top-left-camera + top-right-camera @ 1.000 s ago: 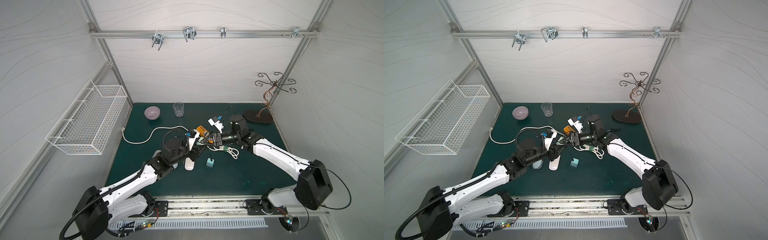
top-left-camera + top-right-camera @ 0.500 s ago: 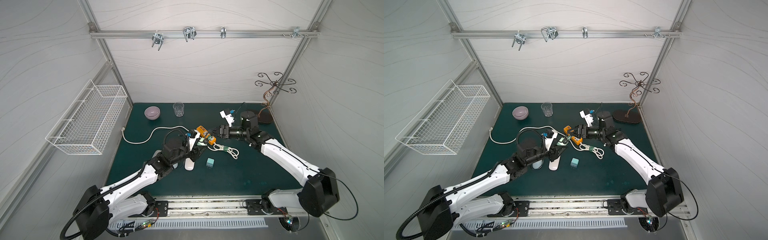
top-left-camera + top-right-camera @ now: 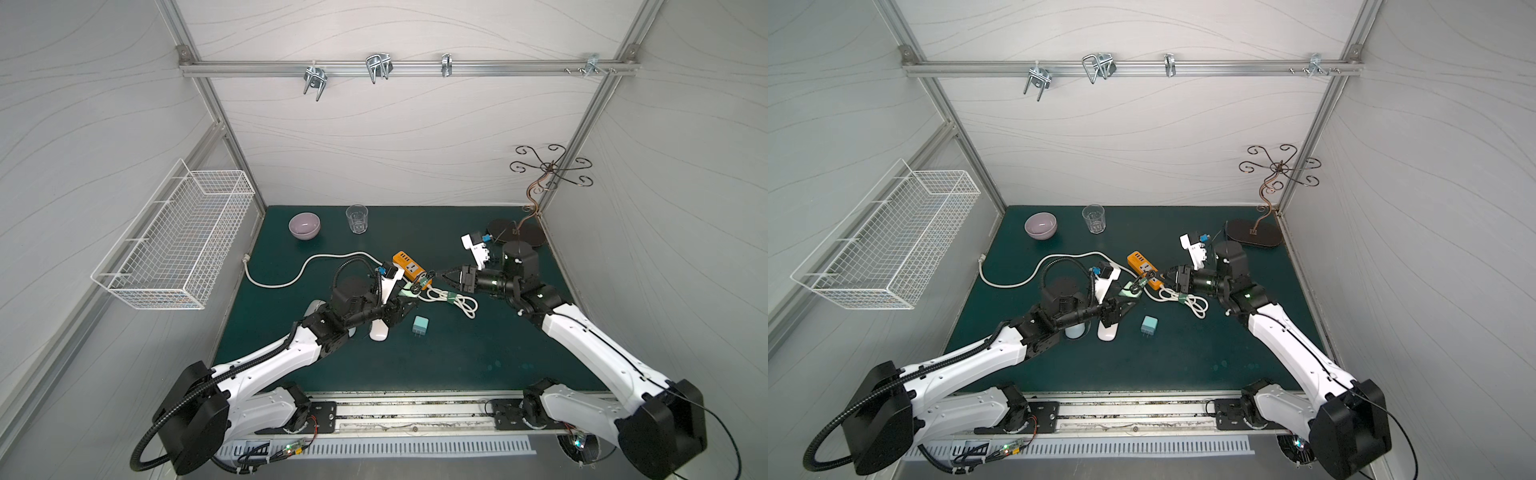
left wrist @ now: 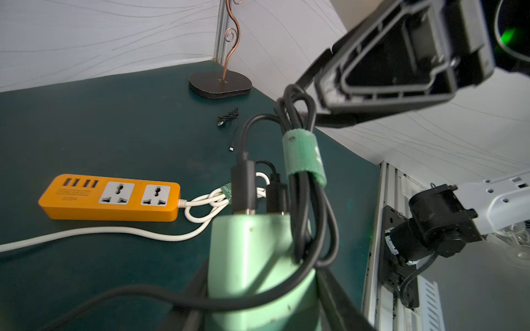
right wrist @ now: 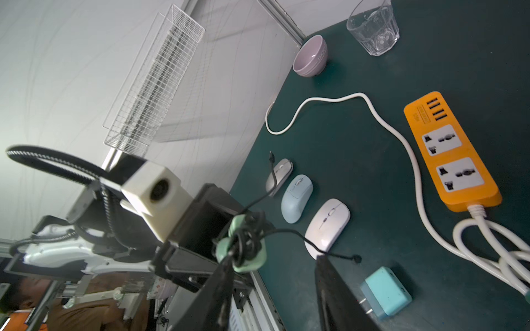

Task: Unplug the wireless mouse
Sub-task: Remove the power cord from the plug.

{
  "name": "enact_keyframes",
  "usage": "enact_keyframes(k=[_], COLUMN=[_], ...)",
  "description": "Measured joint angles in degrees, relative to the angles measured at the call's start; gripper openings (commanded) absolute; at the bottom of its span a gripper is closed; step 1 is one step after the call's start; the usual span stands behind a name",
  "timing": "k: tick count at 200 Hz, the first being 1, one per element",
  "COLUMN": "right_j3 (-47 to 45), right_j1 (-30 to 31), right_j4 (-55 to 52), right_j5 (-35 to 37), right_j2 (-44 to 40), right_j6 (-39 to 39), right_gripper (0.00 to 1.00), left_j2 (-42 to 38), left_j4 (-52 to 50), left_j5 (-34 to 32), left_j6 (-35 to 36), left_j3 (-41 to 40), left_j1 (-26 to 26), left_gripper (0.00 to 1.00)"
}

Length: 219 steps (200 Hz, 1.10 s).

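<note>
While the left gripper (image 3: 409,302) keeps the mint-green charger (image 4: 252,252) pinched and raised, the right gripper (image 3: 440,276) has kept backing away from the strapped black cable bundle (image 4: 301,200), fingers spread. The grey mouse (image 5: 284,172) lies with two others beneath the left arm (image 3: 286,357); a black lead (image 5: 272,163) from the held charger hangs in front of it, its plug end free.

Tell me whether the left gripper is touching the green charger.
Touching. The left wrist view shows the green charger clamped between the jaws of the left gripper.
</note>
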Motion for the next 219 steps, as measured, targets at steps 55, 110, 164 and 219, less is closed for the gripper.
enact_keyframes(k=[55, 110, 164, 219], right_j3=[-3.9, -4.5, -4.5, -4.3], right_j1=[-0.2, 1.4, 4.2, 5.9], right_j4=[2.3, 9.2, 12.6, 17.6], right_j5=[-1.0, -3.1, -4.3, -4.9], right_j2=[-4.4, 0.2, 2.4, 5.7], right_j6=[0.4, 4.5, 6.5, 9.3], right_gripper=[0.27, 0.27, 0.25, 0.24], left_j2=[1.9, 2.0, 3.3, 3.7], left_j4=[3.0, 4.2, 5.3, 5.9], left_j5=[6.7, 8.5, 9.6, 10.0], left_j6=[-5.0, -6.3, -7.8, -8.5], left_j3=[0.2, 0.2, 0.3, 0.3], left_j1=[1.6, 1.6, 2.0, 2.3], left_gripper=[0.19, 0.2, 0.2, 0.2])
